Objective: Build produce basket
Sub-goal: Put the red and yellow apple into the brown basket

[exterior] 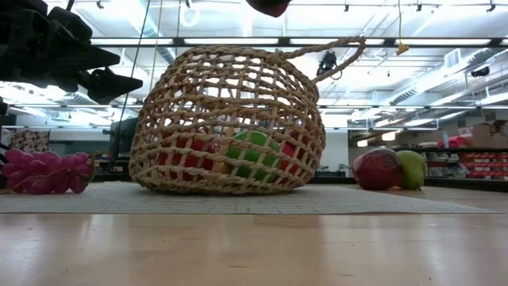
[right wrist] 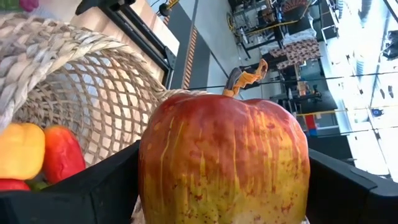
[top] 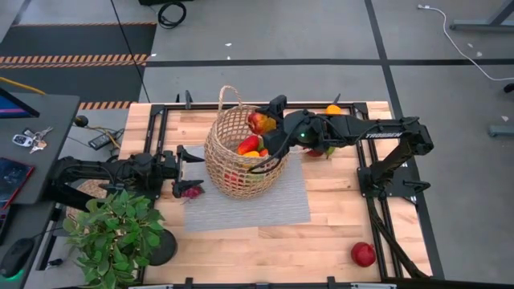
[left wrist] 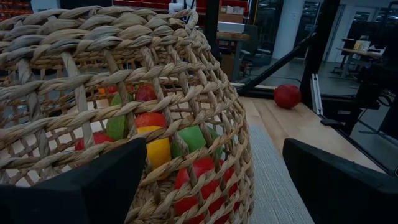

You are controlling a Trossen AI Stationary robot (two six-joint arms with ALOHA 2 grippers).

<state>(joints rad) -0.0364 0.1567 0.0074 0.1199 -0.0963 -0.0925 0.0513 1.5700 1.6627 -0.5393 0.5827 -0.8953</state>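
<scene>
The basket (top: 235,152) stands on a grey mat (top: 249,201) at the middle of the high view, and it is already well filled: through the weave the left wrist view shows a yellow pepper (left wrist: 155,148), green pieces and several red ones, and the high view shows red and orange produce (top: 250,146) lying inside, well below the rim. The right hand (top: 265,124) hovers over the basket's mouth, clamped on a red-and-yellow apple (right wrist: 224,165) that fills the right wrist view between its two fingers; by my reckoning this piece is about to go in. The left hand (top: 186,159) sits just left of the basket with its fingers wide apart and nothing between them, close to the wicker but not gripping it as far as I can tell. Still outside the basket are the purple grapes (top: 191,191) on the mat at the basket's lower left, a red apple (top: 363,254) at the lower right of the table, an orange piece (top: 333,109) near the top edge, and a red fruit (exterior: 377,169) with a green pear (exterior: 413,168) beside it at the right of the low view. So I judge the job more than half done, with about five pieces left after this apple.
</scene>
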